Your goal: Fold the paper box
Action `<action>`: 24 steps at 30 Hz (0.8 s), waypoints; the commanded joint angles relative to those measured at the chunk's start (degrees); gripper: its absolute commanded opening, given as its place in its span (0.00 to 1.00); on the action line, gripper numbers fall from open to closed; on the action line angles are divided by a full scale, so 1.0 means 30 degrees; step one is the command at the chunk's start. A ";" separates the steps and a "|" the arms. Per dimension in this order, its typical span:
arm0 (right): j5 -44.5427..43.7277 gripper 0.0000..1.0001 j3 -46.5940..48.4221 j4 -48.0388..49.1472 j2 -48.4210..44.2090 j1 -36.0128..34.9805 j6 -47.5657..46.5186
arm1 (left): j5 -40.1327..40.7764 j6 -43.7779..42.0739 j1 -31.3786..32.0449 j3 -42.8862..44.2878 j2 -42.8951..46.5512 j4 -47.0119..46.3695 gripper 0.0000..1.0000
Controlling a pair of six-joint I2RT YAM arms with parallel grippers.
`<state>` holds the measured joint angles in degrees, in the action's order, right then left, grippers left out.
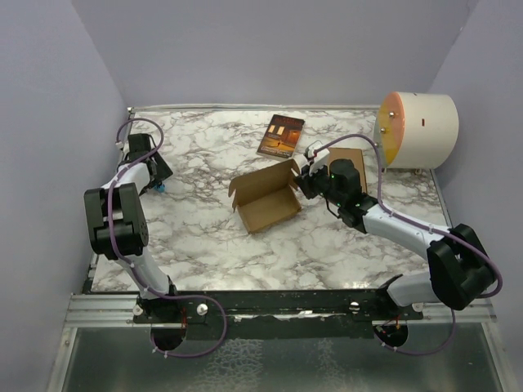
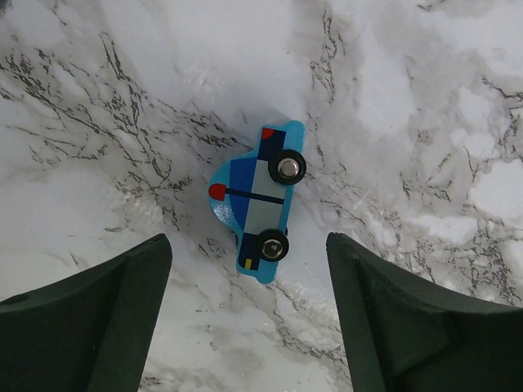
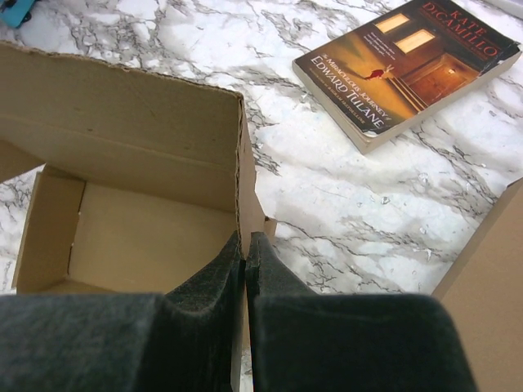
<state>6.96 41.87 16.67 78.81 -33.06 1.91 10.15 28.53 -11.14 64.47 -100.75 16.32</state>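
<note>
The box (image 1: 265,202) lies just left of the right gripper (image 3: 245,242) — clamped on its right wall — left gripper (image 2: 248,241) gaping, far off.

Bare marble table (image 1: 204,245) lies open between the arm bases and the paper box (image 1: 265,196), and again in the wide lane between the box and the left gripper (image 2: 248,237). That gripper hangs with its jaws spread, a blue toy car (image 2: 261,200) lying below and between its fingers. The box's open top leaves room from above, though the right gripper (image 3: 245,241), pinched shut on the box's right wall, blocks that side. Behind the box, a book (image 1: 280,135) lies near its far corner, and a brown carton (image 1: 357,155) sits beside the right arm. A cream drum (image 1: 417,129) fills the far right corner, and purple walls (image 1: 49,98) close off three sides.
</note>
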 commanded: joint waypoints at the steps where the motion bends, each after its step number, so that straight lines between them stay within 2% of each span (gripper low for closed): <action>1: 0.0453 0.02 0.0421 0.0070 -0.0227 -0.0143 0.0358 | 0.0163 0.0270 -0.0030 0.0389 -0.0505 0.0229 0.77; 4: 0.0542 0.02 0.0392 0.0073 -0.0245 -0.0142 0.0388 | 0.0046 0.0305 -0.0038 0.0604 -0.1015 0.0330 0.70; 9: 0.0549 0.02 0.0347 0.0069 -0.0253 -0.0143 0.0395 | -0.0326 0.0194 -0.0004 0.0811 -0.1472 0.0222 0.48; 13: 0.0552 0.02 0.0325 0.0042 -0.0253 -0.0143 0.0365 | -0.0648 -0.0076 0.0011 0.1130 -0.1826 0.0411 0.38; 19: 0.0566 0.02 0.0289 0.0070 -0.0226 -0.0143 0.0381 | -0.0820 -0.0878 0.0605 0.1130 -0.1411 0.0508 0.30; 24: 0.0511 0.02 0.0275 0.0069 -0.0224 -0.0135 0.0404 | -0.0594 -0.1136 0.1873 -0.0188 0.0764 0.0442 0.27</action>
<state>7.38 41.87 16.53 78.81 -33.06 2.63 8.99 26.59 -8.62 66.50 -105.19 17.61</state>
